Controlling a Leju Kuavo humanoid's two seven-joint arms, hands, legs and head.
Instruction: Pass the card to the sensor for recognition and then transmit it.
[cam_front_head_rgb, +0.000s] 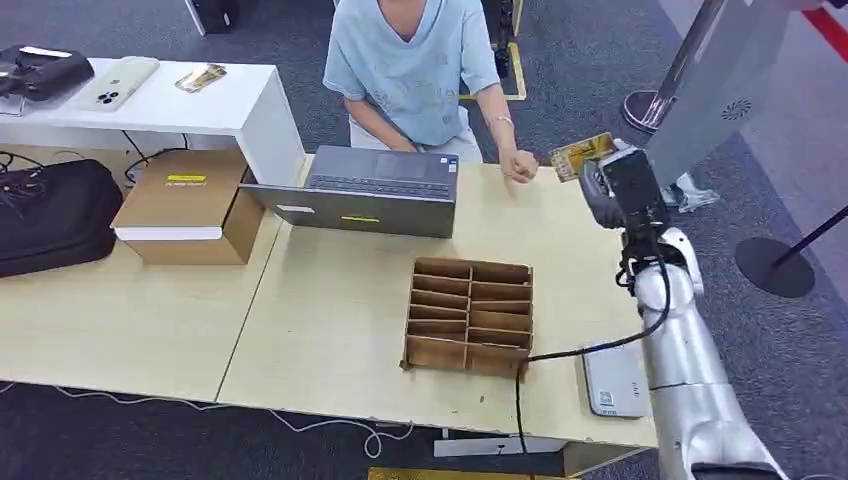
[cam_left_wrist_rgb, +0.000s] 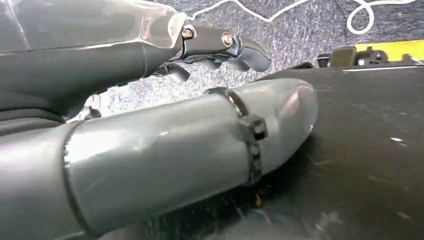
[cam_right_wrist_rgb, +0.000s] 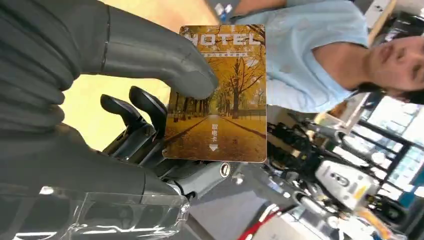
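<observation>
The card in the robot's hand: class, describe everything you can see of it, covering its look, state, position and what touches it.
The card is a thin, flat, glossy rectangle printed with an autumn avenue of yellow trees, the word HOTEL along one end, and small white characters with an arrow. The right hand pinches it, the thick grey thumb pressing on its printed face and darker fingers behind. In the head view it is raised above the table's far right corner, near the seated person's hand.

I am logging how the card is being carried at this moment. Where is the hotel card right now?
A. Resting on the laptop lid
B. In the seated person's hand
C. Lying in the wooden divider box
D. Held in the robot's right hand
D: in the right wrist view the right hand holds the card between its thumb and fingers, and the head view shows it raised past the table's far right corner.
</observation>
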